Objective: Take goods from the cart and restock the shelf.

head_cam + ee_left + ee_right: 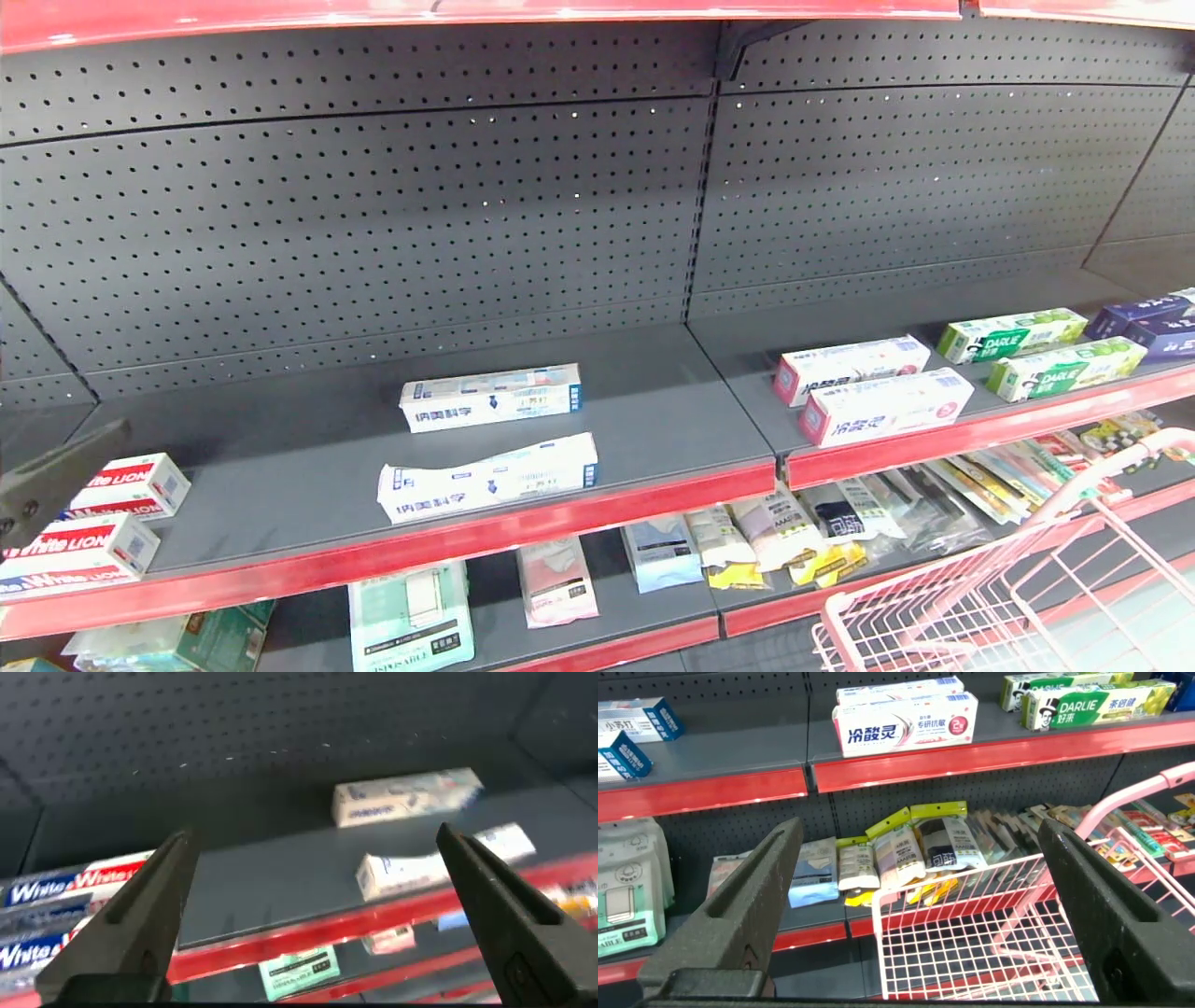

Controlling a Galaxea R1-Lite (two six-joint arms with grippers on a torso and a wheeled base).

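Store shelving, dark pegboard back, red front edges. Middle shelf [653,411] holds boxed goods, two of each, one behind the other:
- 2 white-and-blue boxes [490,397] mid-bay, lying flat; the front one looks dented
- 2 red-and-white boxes [131,485] at the left end
- 2 pink-and-white boxes [885,406] in the right bay
- 2 green boxes [1066,367] just right of those
- 2 dark blue boxes [1139,315] at the far right, cut by the frame edge

Lower shelf [607,653]: a row of flat pouches [661,553], overlapping, too many to count reliably.

Pink wire cart [1102,471] stands at lower right, in front of the lower shelf. Can't tell what is inside it.

Left claw [310,838]: fingers wide apart, nothing between them, level with the middle shelf, facing the gap between the red-and-white and white-and-blue boxes.

Right claw [920,826]: fingers wide apart, nothing held, above the near side of the cart, facing the lower shelf below the pink-and-white boxes.
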